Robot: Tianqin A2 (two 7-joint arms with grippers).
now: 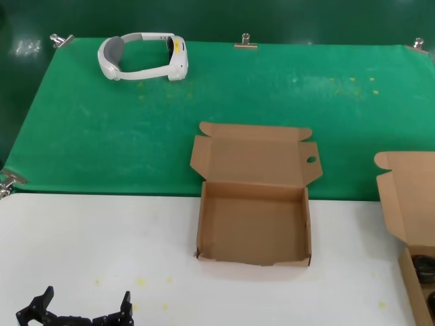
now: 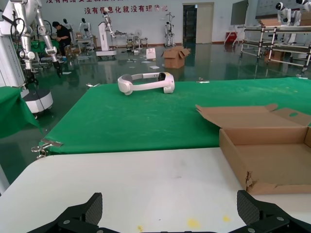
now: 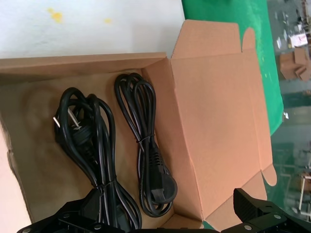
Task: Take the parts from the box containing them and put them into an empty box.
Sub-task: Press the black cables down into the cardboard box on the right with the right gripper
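The empty box (image 1: 204, 224) stands open at the table's middle, its lid back and a round hole in one side flap (image 1: 310, 160); it also shows in the left wrist view (image 2: 272, 160). The box containing the parts (image 1: 401, 197) is cut off at the right edge. Inside it lie two black coiled cords, a thicker bundle (image 3: 90, 141) and a slimmer one (image 3: 146, 145). My right gripper (image 3: 170, 208) hangs open over that box's near end, one finger in front of the thicker bundle. My left gripper (image 1: 81, 309) rests open and empty low at the front left.
A white headset (image 1: 143, 58) lies at the far left of the green mat (image 1: 102, 129). Metal clips (image 1: 246, 43) hold the mat's edges. The white tabletop (image 1: 102, 231) runs from the left gripper to the empty box.
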